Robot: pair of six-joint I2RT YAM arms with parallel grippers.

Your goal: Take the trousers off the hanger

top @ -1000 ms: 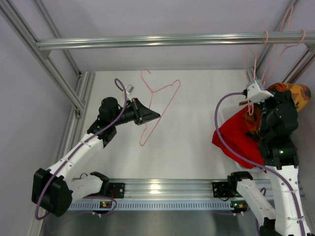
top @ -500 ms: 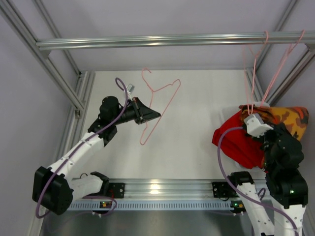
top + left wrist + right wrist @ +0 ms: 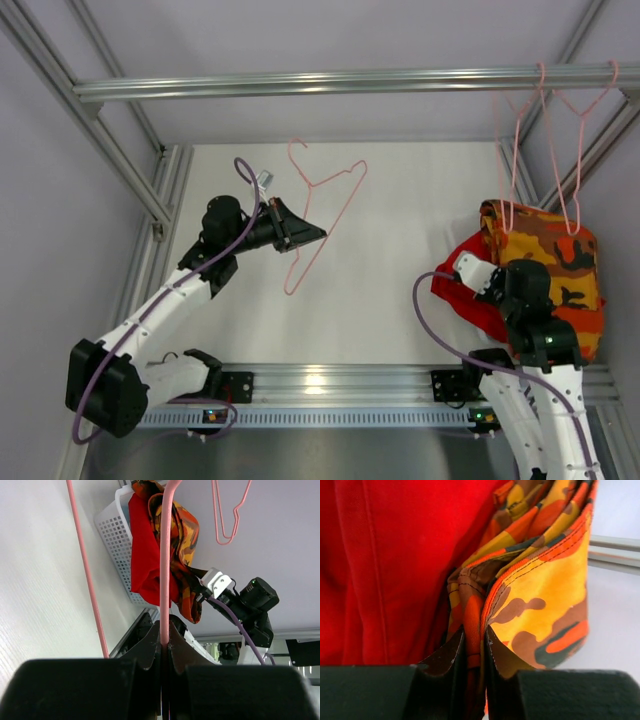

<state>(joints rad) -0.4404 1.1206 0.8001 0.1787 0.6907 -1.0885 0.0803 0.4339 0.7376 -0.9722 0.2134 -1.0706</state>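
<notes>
Two trousers hang at the table's right side: the orange camouflage trousers (image 3: 545, 265) lie against the red trousers (image 3: 465, 300), over a white basket (image 3: 116, 535) rim. The right gripper (image 3: 475, 642) pinches the camouflage cloth's folded edge. The left gripper (image 3: 164, 639) is clamped on a pink hanger (image 3: 325, 225).

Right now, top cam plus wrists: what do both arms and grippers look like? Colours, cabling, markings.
Both the left arm and right arm have white links, black joint housings and a purple cable looping alongside. A green light glows on the right arm's upper joint. The left gripper and right gripper are matte black, each with two flat tapered fingers. No printed markings are legible.
</notes>
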